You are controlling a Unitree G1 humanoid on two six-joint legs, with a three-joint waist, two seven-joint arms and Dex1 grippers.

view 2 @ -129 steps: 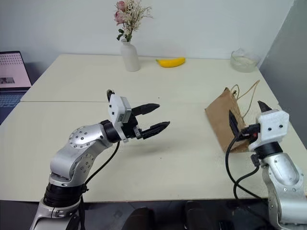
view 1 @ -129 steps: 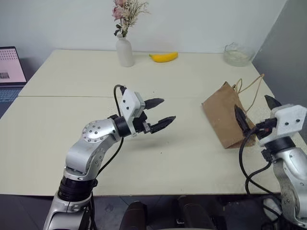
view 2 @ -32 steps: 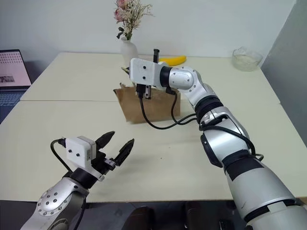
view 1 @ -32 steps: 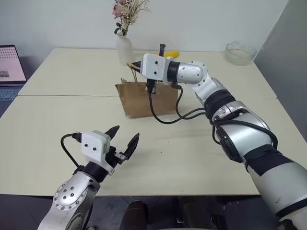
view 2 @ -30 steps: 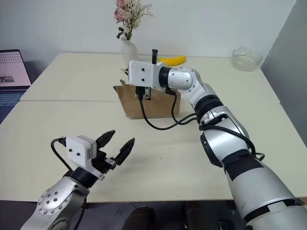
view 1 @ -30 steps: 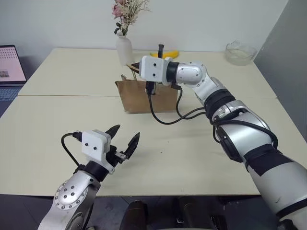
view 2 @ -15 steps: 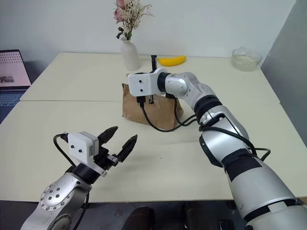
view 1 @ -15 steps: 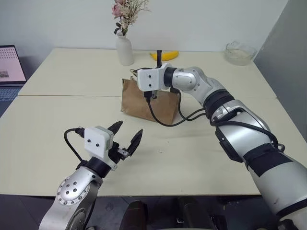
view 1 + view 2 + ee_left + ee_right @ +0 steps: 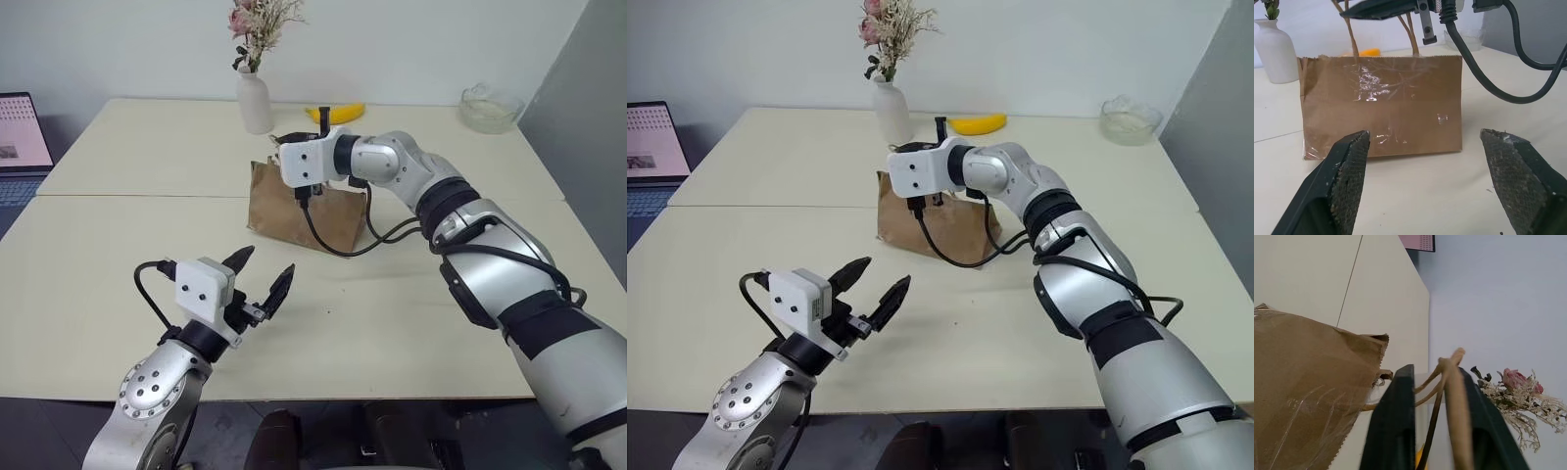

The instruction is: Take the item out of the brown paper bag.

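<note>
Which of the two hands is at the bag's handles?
The right hand, its black fingers either side of the tan loop handles above the crinkled brown paper bag; the left hand hangs open, well short of it.

table (image 9: 411, 323) cream | vase (image 9: 256, 103) white, dried flowers, far side of table | banana (image 9: 335, 113) just right of vase | glass bowl (image 9: 488, 108) well right of vase | laptop (image 9: 22, 137) well left of vase

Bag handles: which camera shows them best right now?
The right wrist view: the handles run close up between the right gripper's fingers. The left wrist view shows them rising from the bag toward that gripper. In the eye views the right gripper mostly hides them.
</note>
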